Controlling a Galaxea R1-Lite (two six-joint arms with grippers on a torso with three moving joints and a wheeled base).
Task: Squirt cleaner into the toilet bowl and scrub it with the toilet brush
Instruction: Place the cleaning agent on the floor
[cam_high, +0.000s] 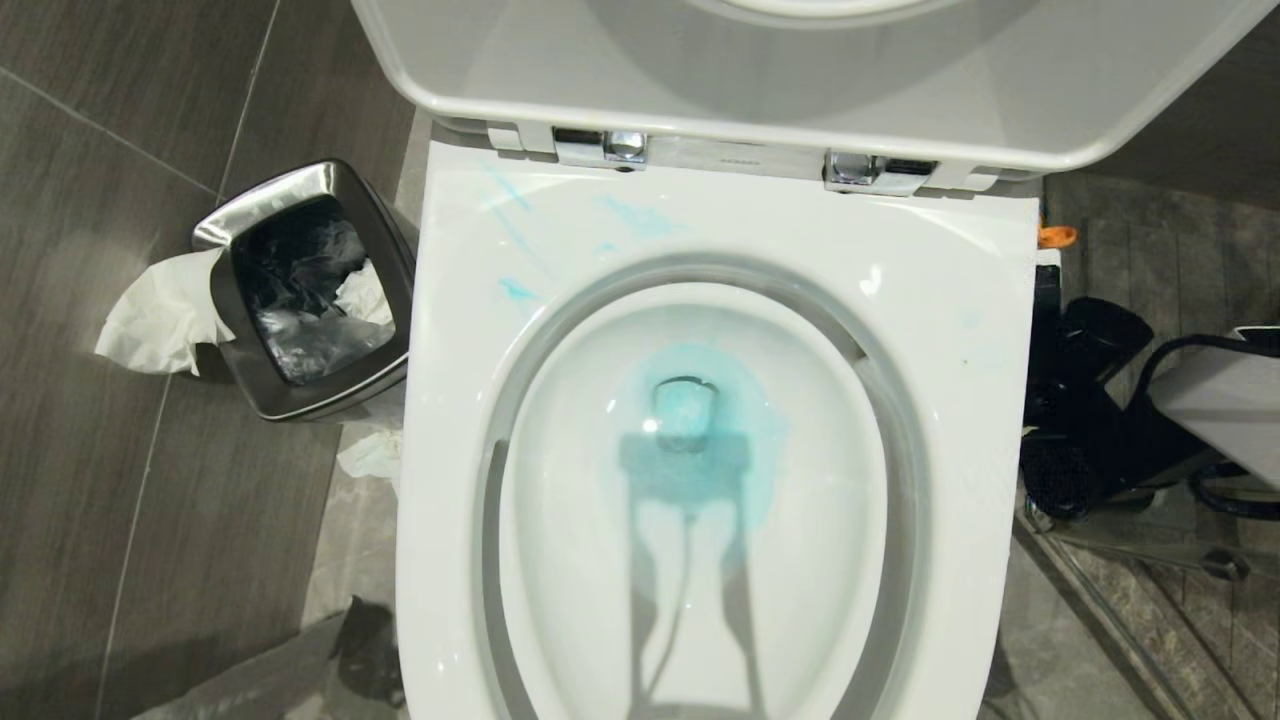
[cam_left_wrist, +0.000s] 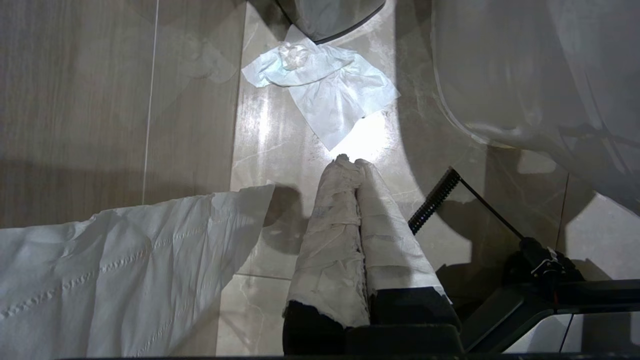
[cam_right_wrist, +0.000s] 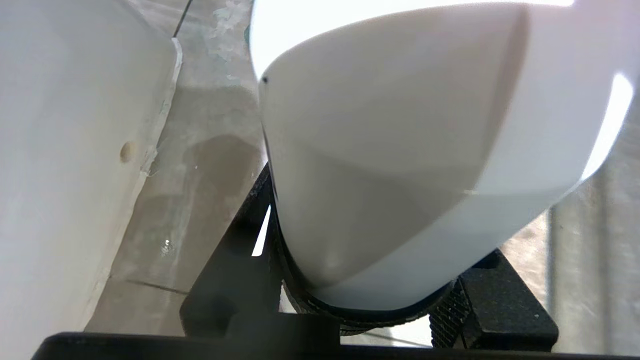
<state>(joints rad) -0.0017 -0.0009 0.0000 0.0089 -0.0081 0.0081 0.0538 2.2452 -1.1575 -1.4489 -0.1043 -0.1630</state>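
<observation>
Toilet bowl — lid and seat raised, oval basin running front to back, open for cleaning. Cleaner: turquoise pool around the drain, thin smears on the rear rim. Right claw — clamped on a broad white rounded object, possibly the cleaner bottle, beside the bowl. Left claw: wrapped fingers together, empty, low over the floor near a tissue. Brush unseen.

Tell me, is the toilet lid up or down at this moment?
Up. In the head view the lid stands raised behind the chrome hinges, and the toilet bowl lies open, with blue-tinted water showing inside.
</observation>
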